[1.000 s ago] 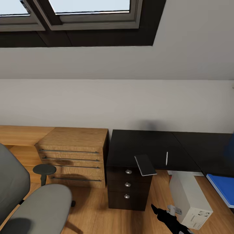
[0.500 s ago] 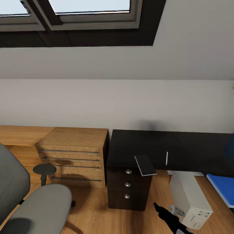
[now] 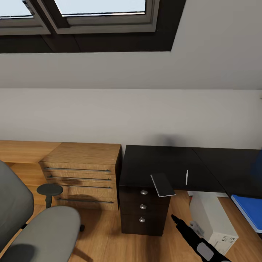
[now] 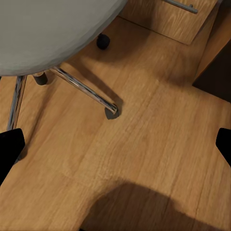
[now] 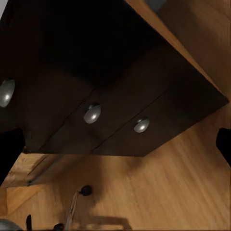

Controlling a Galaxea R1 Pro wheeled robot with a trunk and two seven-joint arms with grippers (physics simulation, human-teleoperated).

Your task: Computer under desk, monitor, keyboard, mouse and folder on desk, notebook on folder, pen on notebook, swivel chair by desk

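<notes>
Counter [image 3: 171, 160]: black L-shaped top against the wall, black drawers [image 3: 142, 211] with three silver knobs beneath its left end.

Notebook [image 3: 162, 184]: dark grey, on the counter's front edge, one corner overhanging above the drawers. It lies up and slightly left of the right claw, well apart from it.

Pen [image 3: 187, 177]: slim, whitish, on the counter just right of the notebook, not touching it.

Folder [image 3: 249, 210]: bright blue, at the right edge of the head view, lower than the counter top; what it rests on cannot be told.

Computer [image 3: 213, 222]: light grey tower on the wood floor under the counter, right of the drawers, just beside the right arm.

Chair [image 3: 32, 225]: grey seat and back at lower left, black armrest pad beside it; chrome legs and casters show in the left wrist view [image 4: 82, 86].

Wooden dresser [image 3: 85, 174]: left of the counter, a narrow gap from its side.

Right claw [image 3: 174, 219]: low, in front of the drawers, below the counter; fingers [image 5: 9, 154] spread wide, empty, facing the knobs [image 5: 91, 113].

Left claw [image 4: 115, 144]: above the bare floor beside the chair base, spread wide, empty.
</notes>
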